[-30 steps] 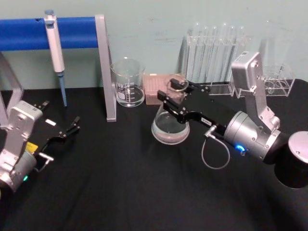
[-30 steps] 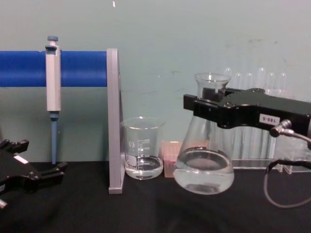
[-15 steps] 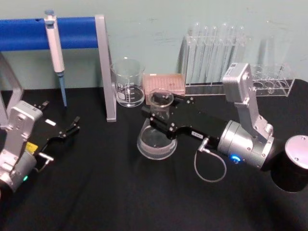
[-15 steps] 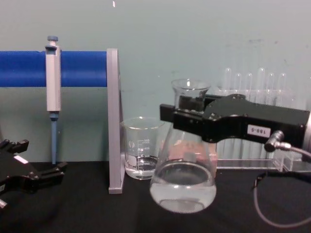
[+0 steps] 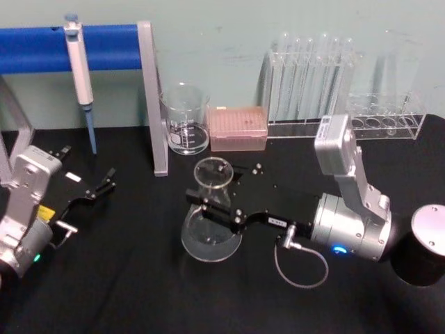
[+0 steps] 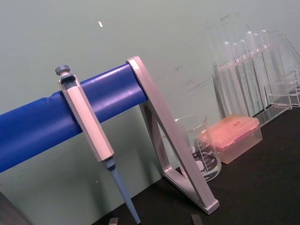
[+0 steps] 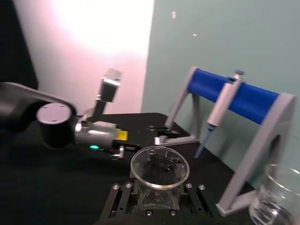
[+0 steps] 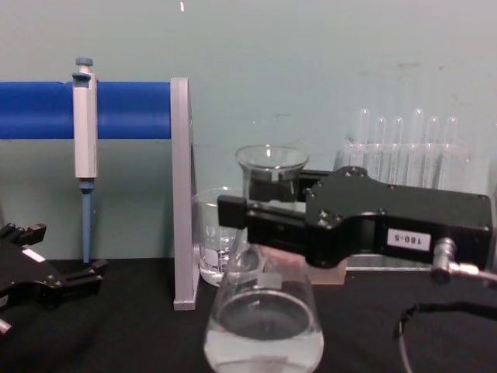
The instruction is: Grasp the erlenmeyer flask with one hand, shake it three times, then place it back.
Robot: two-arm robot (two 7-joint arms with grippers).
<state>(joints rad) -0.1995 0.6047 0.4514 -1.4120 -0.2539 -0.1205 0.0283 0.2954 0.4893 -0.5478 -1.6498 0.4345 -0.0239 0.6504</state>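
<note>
The erlenmeyer flask (image 5: 211,233) is clear glass with some liquid in its wide base. It stands upright over the black table, left of centre. My right gripper (image 5: 217,203), the hand, is shut on its neck just below the flared rim. From the chest the flask (image 8: 264,330) looms large and close, and the black jaws of the right gripper (image 8: 260,221) cross its neck from the right. The right wrist view looks down into the flask's rim (image 7: 160,167). My left gripper (image 5: 87,174) rests open at the table's left, holding nothing.
A glass beaker (image 5: 185,120) and a pink tip box (image 5: 238,128) stand behind the flask. A test tube rack (image 5: 309,76) is at the back right. A pipette (image 5: 78,66) hangs on the blue stand (image 5: 111,45). A black cylinder (image 5: 425,245) sits at the far right.
My right gripper has carried the flask left and toward me, away from the beaker and tip box. The left arm has not moved.
</note>
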